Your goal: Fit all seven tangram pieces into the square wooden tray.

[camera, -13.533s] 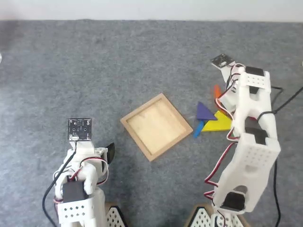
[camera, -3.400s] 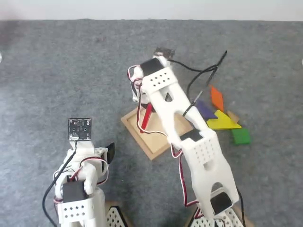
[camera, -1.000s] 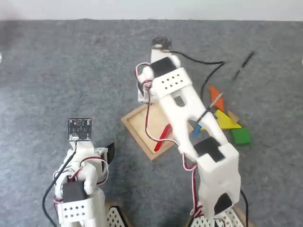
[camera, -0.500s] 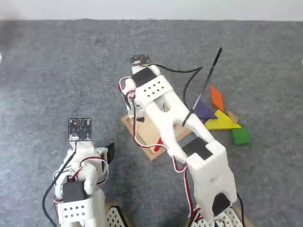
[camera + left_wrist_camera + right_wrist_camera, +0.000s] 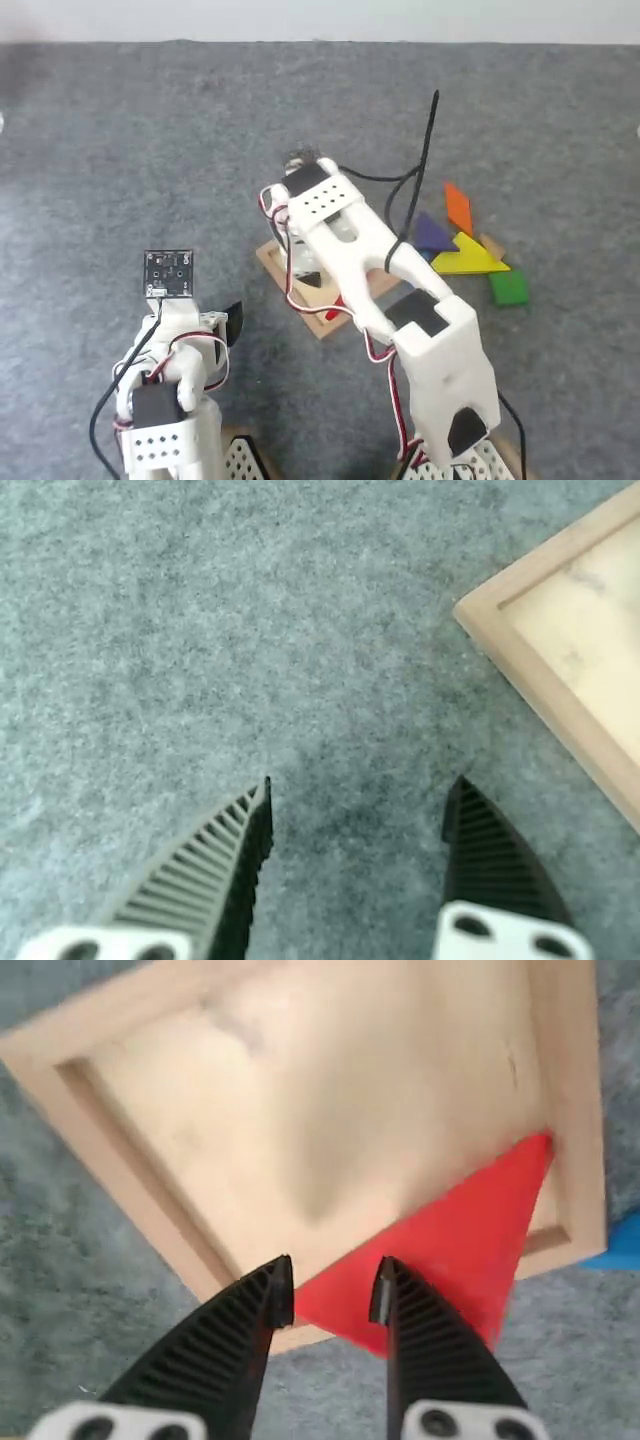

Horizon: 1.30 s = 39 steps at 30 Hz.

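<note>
When set beside the high view of half a second earlier, shows the right arm swung slightly leftward and lower, with the right gripper now down over the left part of the square wooden tray at frame centre. Shows the red triangle still lying at the tray's lower corner. Shows the orange piece, purple piece, yellow piece and green piece unmoved on the carpet right of centre, well apart from the tray. Shows the left arm unmoved at lower left.

Left wrist view: shows the left gripper with fingers spread wide over bare carpet, holding nothing, with one corner of the tray at upper right.

Right wrist view: shows the right gripper with fingers a little apart, clamping nothing, tips above an edge of the red triangle. Shows the triangle mostly inside the tray, at right of frame, but with one side riding over the rim onto the carpet. Suggests a release just made: first of seven delivered yet not seated flat, likely needing a nudge inward before the rest.
</note>
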{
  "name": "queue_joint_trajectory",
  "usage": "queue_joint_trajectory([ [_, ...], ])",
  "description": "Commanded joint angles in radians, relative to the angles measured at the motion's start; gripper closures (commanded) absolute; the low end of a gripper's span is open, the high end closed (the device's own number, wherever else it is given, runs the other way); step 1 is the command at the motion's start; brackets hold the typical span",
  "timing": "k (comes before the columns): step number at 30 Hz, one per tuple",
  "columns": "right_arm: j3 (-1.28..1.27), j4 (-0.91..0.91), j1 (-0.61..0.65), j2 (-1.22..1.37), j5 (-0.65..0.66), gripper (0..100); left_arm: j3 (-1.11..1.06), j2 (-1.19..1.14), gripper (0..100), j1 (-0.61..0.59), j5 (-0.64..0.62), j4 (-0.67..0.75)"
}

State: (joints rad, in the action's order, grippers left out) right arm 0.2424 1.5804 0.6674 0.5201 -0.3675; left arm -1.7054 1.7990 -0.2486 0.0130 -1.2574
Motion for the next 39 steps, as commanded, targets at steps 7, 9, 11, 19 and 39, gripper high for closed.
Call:
queue_joint_trajectory([
  [7,-0.232,-0.058,-0.081,-0.260,0.044,85.4,0.022,0.021,73,-0.002,-0.008,-0.005],
  [9,-0.301,-0.102,-0.085,-0.308,0.063,85.4,0.022,0.021,73,-0.002,-0.008,-0.005],
  [11,-0.373,-0.168,-0.084,-0.340,0.060,85.4,0.022,0.021,73,-0.002,-0.008,-0.005],
  [19,-0.483,-0.363,-0.087,-0.348,0.068,85.4,0.022,0.021,73,-0.002,-0.008,-0.005],
  [39,-0.476,-0.519,-0.091,-0.283,0.144,85.3,0.022,0.021,73,-0.002,-0.008,-0.005],
])
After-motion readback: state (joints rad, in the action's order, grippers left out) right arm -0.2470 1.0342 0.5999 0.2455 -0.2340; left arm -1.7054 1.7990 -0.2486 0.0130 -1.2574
